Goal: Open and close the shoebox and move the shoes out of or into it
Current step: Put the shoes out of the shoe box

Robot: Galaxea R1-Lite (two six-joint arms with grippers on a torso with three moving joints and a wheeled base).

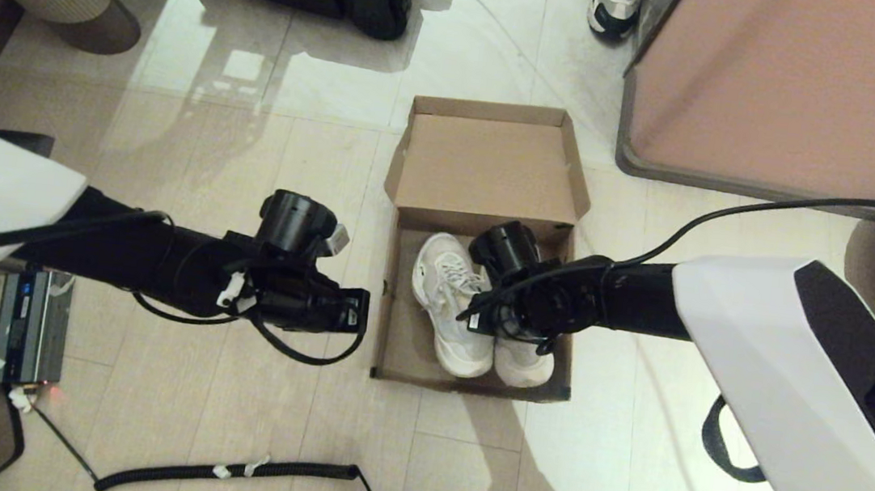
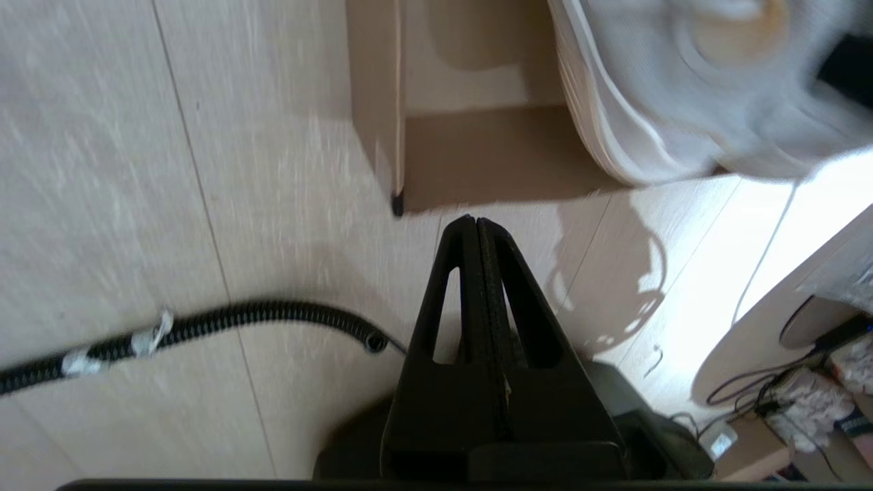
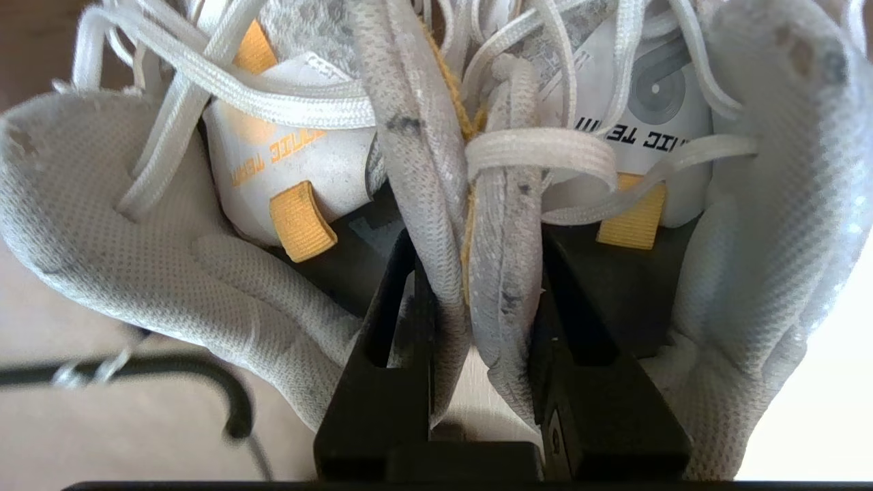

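Plain brown cardboard shoebox (image 1: 493,162) on glossy pale floor tiles (image 1: 255,121), hinged flap lid thrown back, black tape bit at a near corner. In the air above the box, side by side, pair of white and light grey mesh sneakers (image 1: 453,312) with flat white laces. Right gripper (image 3: 477,320) pinching both inner collars together, one black finger in each shoe; front of the right-hand shoe hidden under that arm. Left gripper (image 2: 475,232) pressed together, holding nothing, beside the box. Ribbed black cable (image 1: 235,472) partly cut off.

The right hand (image 1: 496,326) hides much of one of the shoes (image 1: 448,299); a white-and-black sneaker (image 1: 616,2) is cut off by the head view's top edge.
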